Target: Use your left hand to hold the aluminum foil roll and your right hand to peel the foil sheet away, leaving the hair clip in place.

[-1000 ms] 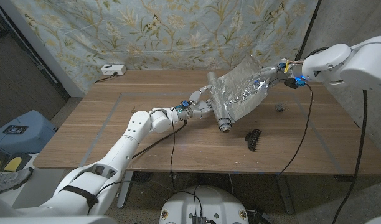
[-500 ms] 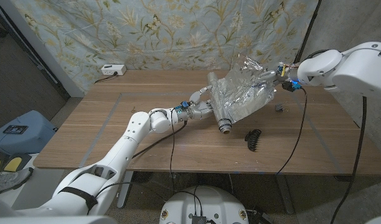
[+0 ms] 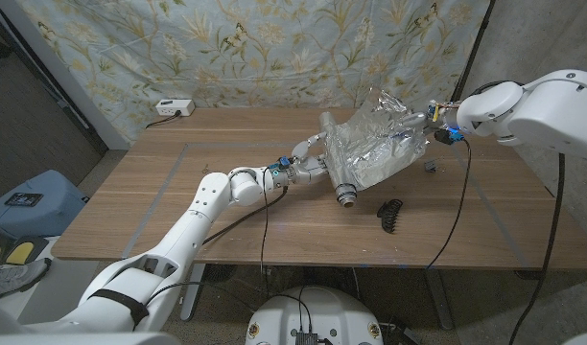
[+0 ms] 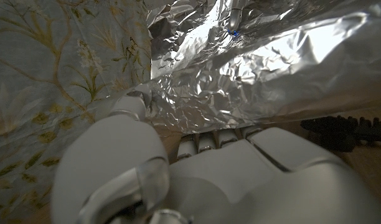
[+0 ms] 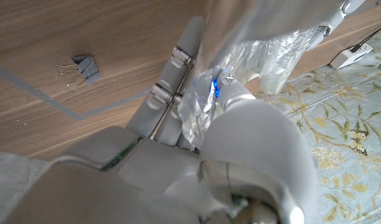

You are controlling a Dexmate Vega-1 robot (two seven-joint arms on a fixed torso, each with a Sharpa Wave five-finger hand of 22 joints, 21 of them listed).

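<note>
Head view showed the left hand (image 3: 308,165) near the middle of the wooden table (image 3: 159,201), with its fingers closed around the aluminum foil roll (image 3: 338,172). The roll was held above the table, its open end (image 3: 346,196) pointing toward the near edge. In the left wrist view the fingers (image 4: 206,140) pressed against the crinkled foil, and the thumb (image 4: 131,106) sat on the other side of it.

The right hand (image 3: 430,117) was raised above the table on the right side, and it pinched the far corner of the foil sheet (image 3: 380,144). The sheet ran from the roll up to this hand, lifted and wrinkled. In the right wrist view the foil sheet (image 5: 240,25) passed between the thumb (image 5: 237,93) and the fingers (image 5: 178,62), which were clamped on it.

The black hair clip (image 3: 390,213) lay on the table just in front of the roll's open end, apart from the foil. A small grey binder clip (image 3: 430,166) lay on the table below the right hand, and it was also seen in the right wrist view (image 5: 83,67). A white power strip (image 3: 173,107) rested at the far left edge of the table, before the flowered curtain (image 3: 255,48).
</note>
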